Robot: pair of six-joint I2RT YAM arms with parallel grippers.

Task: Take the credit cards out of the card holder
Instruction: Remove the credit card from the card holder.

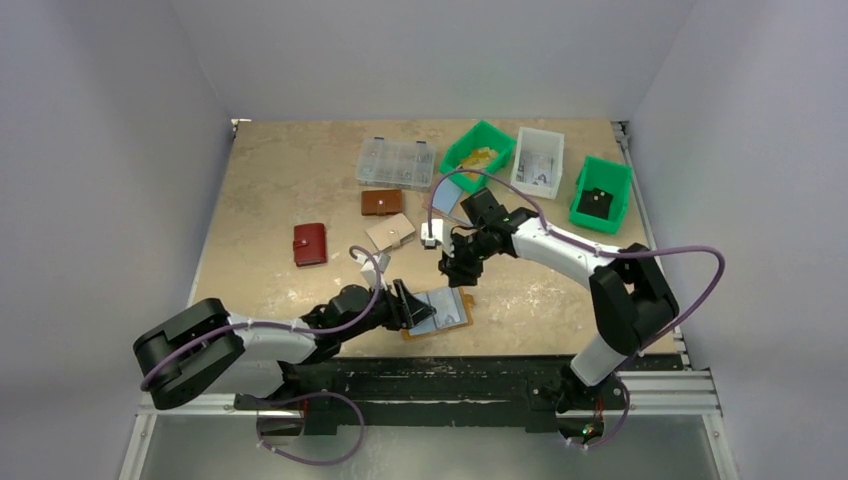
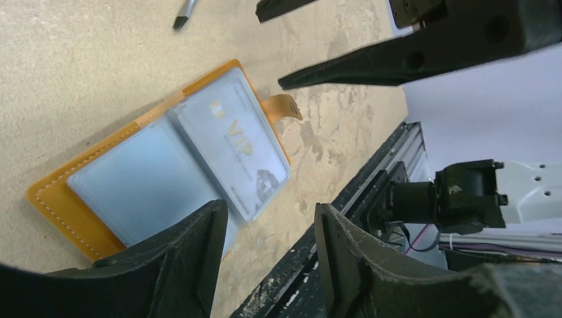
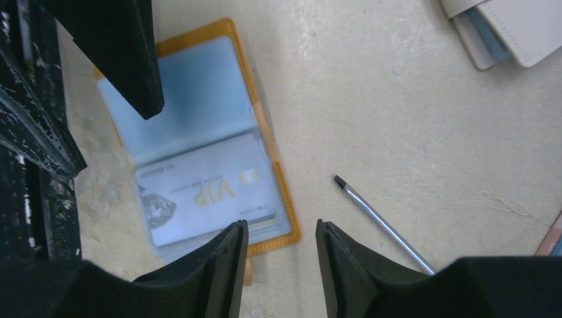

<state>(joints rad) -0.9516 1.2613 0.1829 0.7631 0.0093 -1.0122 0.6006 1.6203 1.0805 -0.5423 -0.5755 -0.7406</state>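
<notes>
Mustard-orange on the card holder, pale stitching round its border, slots a washed blue-grey. The credit card shows silvery grey, with gold VIP lettering and a gold chip. Desk: beige, mottled with brown blotches. A red wallet, a brown wallet, a cream wallet. Two green bins, one white bin. Left hand and right hand both black, cables purple. Pen silver, dark tip.

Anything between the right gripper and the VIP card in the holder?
Nothing visible: right gripper hangs open over the VIP card in the card holder. Left gripper sits at the other page; the pen lies aside.
</notes>
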